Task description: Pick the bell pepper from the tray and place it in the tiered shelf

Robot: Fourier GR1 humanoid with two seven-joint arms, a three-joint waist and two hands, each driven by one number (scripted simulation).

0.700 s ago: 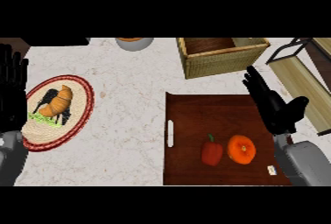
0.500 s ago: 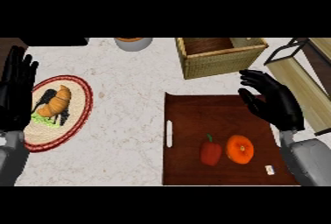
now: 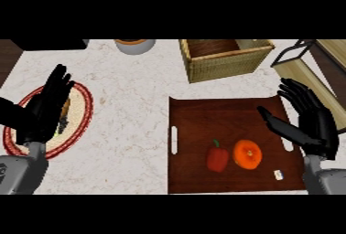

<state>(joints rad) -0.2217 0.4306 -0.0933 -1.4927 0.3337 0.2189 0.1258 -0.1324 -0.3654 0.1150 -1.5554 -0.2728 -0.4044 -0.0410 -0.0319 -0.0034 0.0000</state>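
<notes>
A red bell pepper (image 3: 218, 157) with a green stem lies on the dark brown tray (image 3: 202, 119), left of an orange fruit (image 3: 247, 154). My right hand (image 3: 310, 121) hovers open over the tray's right edge, fingers straight and pointing away, up and to the right of the pepper. The tiered shelf (image 3: 312, 64) shows at the upper right corner, partly cut off. Over a red-rimmed plate at the left, my left hand (image 3: 46, 107) stands open.
A wicker basket (image 3: 223, 59) stands behind the tray. A grey bowl (image 3: 135, 45) sits at the counter's far edge. The red-rimmed plate (image 3: 81, 119) holds food, mostly hidden by my left hand. A small white object (image 3: 278, 173) lies on the tray's lower right.
My right hand has drifted right and toward me, now over the tray's right edge. My left hand has moved right, over the plate.
</notes>
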